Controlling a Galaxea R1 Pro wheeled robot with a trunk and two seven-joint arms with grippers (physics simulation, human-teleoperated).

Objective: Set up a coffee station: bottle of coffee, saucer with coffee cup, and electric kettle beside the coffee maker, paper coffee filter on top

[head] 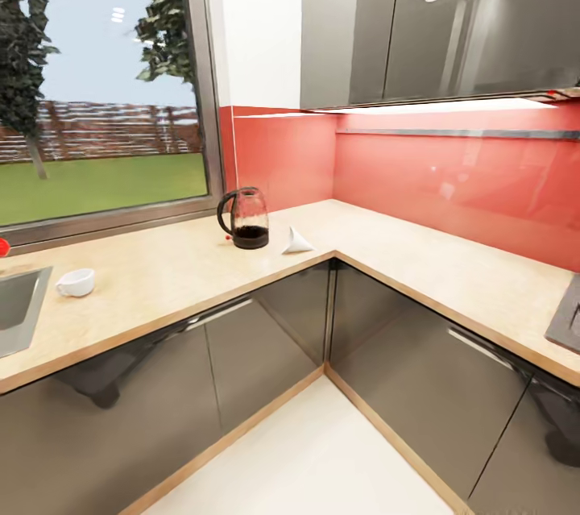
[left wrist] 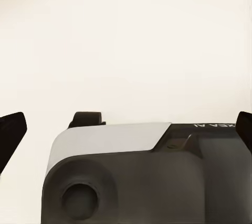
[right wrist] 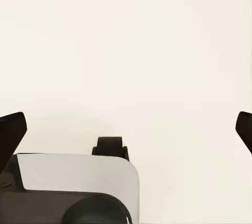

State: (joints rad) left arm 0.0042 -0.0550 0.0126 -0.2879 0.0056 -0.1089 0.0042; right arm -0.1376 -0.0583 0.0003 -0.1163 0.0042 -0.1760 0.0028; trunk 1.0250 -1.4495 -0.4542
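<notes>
Electric kettle (head: 243, 218) upright on the kitchen countertop (head: 161, 277), in the stretch below the window (head: 97, 80), handle turned toward the window side. Dark base, see-through body.

Paper coffee filter (head: 297, 240) just beside the kettle, on the side toward the counter's inner corner; lying on the worktop, point upward, not touching the kettle.

Coffee cup (head: 76, 282) well apart from the kettle, along the same run toward the steel sink (head: 20, 305); it sits near the sink's edge, directly on the worktop.

A small red object (head: 3, 246) shows at the picture's edge behind the sink; too little visible to tell what it is.

Beyond the kettle: red backsplash (head: 451, 176), grey wall cabinets (head: 435, 15) above it, glossy grey cabinet fronts (head: 242, 370) under the worktop, pale floor (head: 314, 458).

Left gripper (left wrist: 126, 129): fingertips (left wrist: 11, 129) at opposite edges of its wrist view, jaws wide apart, nothing between them, pale floor behind.

Right gripper (right wrist: 126, 126): same, jaws spread wide, nothing held.
</notes>
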